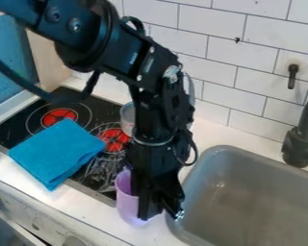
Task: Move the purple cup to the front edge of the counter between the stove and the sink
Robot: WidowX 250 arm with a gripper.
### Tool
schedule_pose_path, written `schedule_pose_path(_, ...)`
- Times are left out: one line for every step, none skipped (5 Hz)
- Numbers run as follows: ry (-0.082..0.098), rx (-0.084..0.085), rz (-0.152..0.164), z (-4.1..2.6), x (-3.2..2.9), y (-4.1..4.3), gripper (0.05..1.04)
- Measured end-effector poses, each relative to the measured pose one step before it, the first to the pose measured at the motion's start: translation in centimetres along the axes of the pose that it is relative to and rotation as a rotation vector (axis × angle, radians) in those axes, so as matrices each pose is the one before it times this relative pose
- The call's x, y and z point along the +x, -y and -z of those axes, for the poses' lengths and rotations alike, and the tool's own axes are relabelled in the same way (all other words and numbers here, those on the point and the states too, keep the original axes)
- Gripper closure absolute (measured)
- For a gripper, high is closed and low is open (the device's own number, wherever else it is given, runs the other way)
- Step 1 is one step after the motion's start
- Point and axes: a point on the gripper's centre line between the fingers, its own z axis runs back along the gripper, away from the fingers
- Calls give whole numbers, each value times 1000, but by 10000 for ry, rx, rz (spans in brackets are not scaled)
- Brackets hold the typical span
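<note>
White tiled wall [227, 29] behind everything, with a pale table [211, 134] running along below it. Big grey sink [259, 206] on the right side, and over on the left a black stovetop [15, 126] with red rings on it.

Robot arm [160, 120] comes in from the upper left and hangs right over the strip between those two, so it hides some of the stovetop's right side. Blue cloth [57, 151], folded, lies across the stovetop's front edge. Black faucet [304, 139] sits beside the sink at the far right, well apart from the arm. There's also some clear, crinkly-looking stuff [102, 170] on the stovetop (honestly can't tell what it is), plus a see-through container [127, 115] partly behind the arm.

Down low, the gripper [160, 212] is right up against the purple cup [126, 199], overlapping its right side. Cup's upright, near the stovetop's front right corner. Can't tell whether the gripper is clenched, released or actually grasping it.

Progress-wise, I'd say the reach to the cup is done, but I can't confirm a hold or a lift. Room looks tight: stovetop edge and crinkly stuff on one side, sink rim on the other. Smallest thing I can spot is a little black hook [293, 77] on the wall.
</note>
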Motion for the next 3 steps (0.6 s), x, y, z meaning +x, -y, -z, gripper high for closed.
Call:
schedule_pose_path(275,121,-116,205,-738,29,989)
schedule_pose_path(-63,3,-68,186,-195,44,963)
schedule_pose_path(91,-274,74,406,20,382,797)
